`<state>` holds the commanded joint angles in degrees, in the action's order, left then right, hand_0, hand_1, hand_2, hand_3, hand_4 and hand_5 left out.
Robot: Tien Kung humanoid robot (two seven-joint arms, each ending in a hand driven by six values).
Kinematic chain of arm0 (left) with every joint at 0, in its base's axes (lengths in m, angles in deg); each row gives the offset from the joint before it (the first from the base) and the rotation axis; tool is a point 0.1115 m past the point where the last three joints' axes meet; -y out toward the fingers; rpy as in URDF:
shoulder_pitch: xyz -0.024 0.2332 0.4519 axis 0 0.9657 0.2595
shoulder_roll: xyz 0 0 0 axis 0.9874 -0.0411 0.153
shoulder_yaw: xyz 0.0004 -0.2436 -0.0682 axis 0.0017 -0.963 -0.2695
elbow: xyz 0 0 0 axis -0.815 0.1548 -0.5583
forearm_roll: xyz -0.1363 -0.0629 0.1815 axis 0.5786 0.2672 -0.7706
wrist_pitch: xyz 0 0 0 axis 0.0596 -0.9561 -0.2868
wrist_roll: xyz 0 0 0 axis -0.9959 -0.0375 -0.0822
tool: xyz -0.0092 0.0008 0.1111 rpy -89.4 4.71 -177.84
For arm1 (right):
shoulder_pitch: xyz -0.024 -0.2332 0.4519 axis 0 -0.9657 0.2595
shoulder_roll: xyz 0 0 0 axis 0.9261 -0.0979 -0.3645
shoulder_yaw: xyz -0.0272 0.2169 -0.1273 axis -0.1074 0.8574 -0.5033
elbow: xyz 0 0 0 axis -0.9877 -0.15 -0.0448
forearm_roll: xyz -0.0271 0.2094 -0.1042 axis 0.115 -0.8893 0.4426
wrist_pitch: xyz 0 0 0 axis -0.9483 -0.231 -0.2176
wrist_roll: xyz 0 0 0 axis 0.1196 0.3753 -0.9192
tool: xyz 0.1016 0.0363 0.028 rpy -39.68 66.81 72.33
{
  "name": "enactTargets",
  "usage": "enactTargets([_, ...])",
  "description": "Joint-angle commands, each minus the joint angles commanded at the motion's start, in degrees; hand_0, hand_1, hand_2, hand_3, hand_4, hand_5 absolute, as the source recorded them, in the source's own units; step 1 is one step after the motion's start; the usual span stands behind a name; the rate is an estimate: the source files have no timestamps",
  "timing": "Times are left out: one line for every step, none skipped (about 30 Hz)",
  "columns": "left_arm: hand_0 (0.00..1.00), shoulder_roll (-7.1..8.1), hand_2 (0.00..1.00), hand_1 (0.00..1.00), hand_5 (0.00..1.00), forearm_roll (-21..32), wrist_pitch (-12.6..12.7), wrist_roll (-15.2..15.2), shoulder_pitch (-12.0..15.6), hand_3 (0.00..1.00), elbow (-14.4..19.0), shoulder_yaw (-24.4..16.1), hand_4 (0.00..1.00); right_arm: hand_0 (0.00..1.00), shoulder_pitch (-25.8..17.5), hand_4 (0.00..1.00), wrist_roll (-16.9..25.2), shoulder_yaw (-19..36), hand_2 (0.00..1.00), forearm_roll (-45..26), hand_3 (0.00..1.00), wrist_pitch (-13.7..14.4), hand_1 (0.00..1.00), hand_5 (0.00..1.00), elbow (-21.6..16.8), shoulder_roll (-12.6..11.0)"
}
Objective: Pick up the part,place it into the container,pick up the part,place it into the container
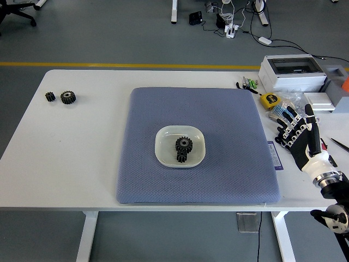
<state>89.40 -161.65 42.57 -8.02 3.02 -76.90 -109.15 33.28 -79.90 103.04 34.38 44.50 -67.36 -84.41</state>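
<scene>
Two black gears [183, 148] lie in the white dish [165, 154] on the blue mat [229, 153]. Right hand [301, 137] hovers beside the mat, fingers spread, empty.

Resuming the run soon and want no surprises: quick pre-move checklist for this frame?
1. Shallow white container centred on the blue-grey padded mat: ok.
2. Two black toothed gears in container: ok, both inside.
3. Two small black gears at table's far left, outside the container: not ok if they count as parts; cannot tell.
4. Right hand, black and white, fingers spread, holding nothing: ok.
5. Right hand is off the mat, beside the yellow tape measure and clutter: cannot tell whether it touches anything.
6. Left hand: not in view, cannot tell.
</scene>
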Motion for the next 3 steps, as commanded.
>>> enactTargets([0.69,0.0,0.704,0.683,0.56,0.0,0.02,0.01,0.0,0.578,0.0,0.03,0.642,0.941,-0.06,0.998,-0.58,-0.25,0.998,0.77,0.998,-1.03,0.966,0.926,-0.25,-0.02])
enactTargets([0.69,0.0,0.704,0.683,0.56,0.03,0.03,0.01,0.01,0.578,0.0,0.04,0.642,0.941,-0.08,0.998,-0.54,-0.4,0.998,1.26,0.998,-1.66,0.966,0.926,-0.42,0.06])
enactTargets([0.69,0.0,0.704,0.683,0.56,0.03,0.04,0.02,0.02,0.578,0.0,0.06,0.642,0.941,-0.04,0.998,-0.27,-0.49,0.998,1.34,0.998,-2.26,0.966,0.926,-0.59,0.19])
